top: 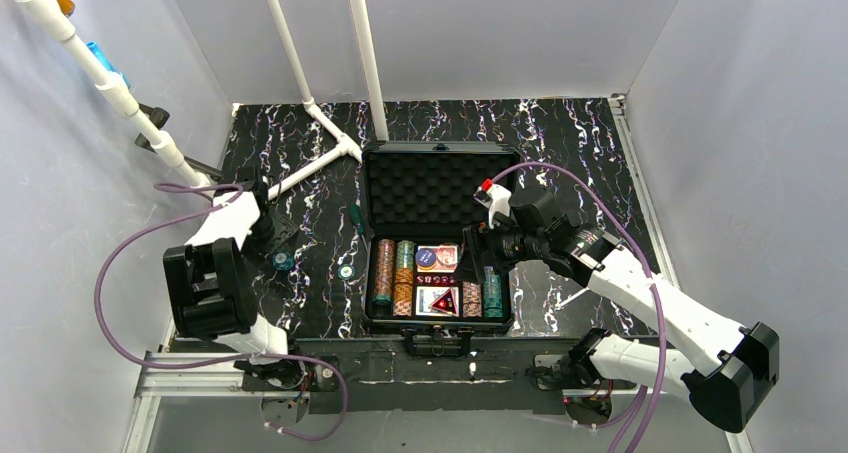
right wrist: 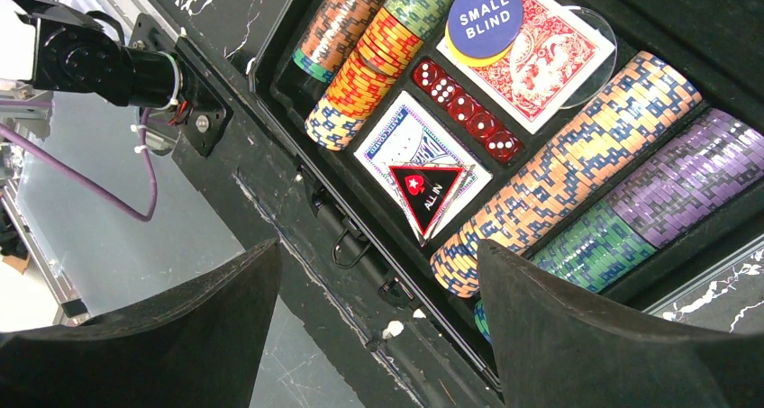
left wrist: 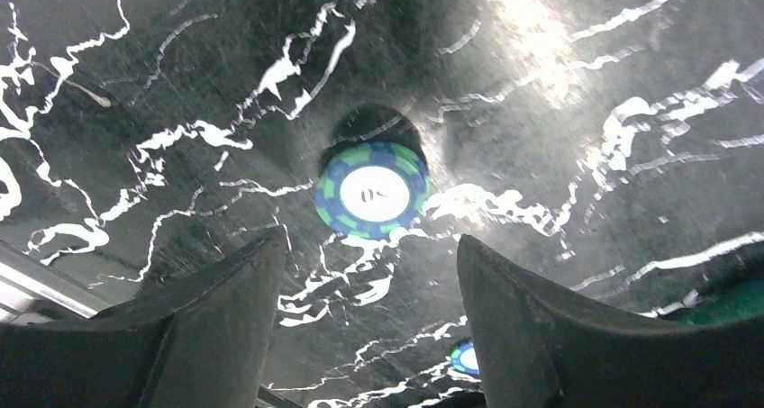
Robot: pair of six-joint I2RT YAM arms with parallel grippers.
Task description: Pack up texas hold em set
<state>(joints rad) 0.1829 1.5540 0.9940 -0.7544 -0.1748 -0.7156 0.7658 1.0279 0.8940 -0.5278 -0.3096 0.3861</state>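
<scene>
The black case [top: 375, 198] lies open mid-table with its foam lid up. It holds rows of striped chips [right wrist: 577, 156], red dice [right wrist: 468, 111], card decks [right wrist: 550, 61], a "small blind" button [right wrist: 486, 16] and the red "all in" triangle [right wrist: 423, 192]. My right gripper [right wrist: 378, 246] hangs open and empty over the case's right side, shown from above as the right gripper [top: 482, 241]. My left gripper [left wrist: 369, 240] is open over the table left of the case. A blue-green chip [left wrist: 372, 190] lies just ahead of its fingertips. Another chip [left wrist: 466, 357] shows lower down. From above, two loose chips [top: 284, 261] [top: 346, 271] lie near the left gripper [top: 268, 235].
A green-handled tool [top: 355, 218] lies beside the case's left wall. White pipes [top: 300, 163] cross the back left of the table. A metal rail [top: 200, 368] runs along the near edge. Grey walls close in both sides.
</scene>
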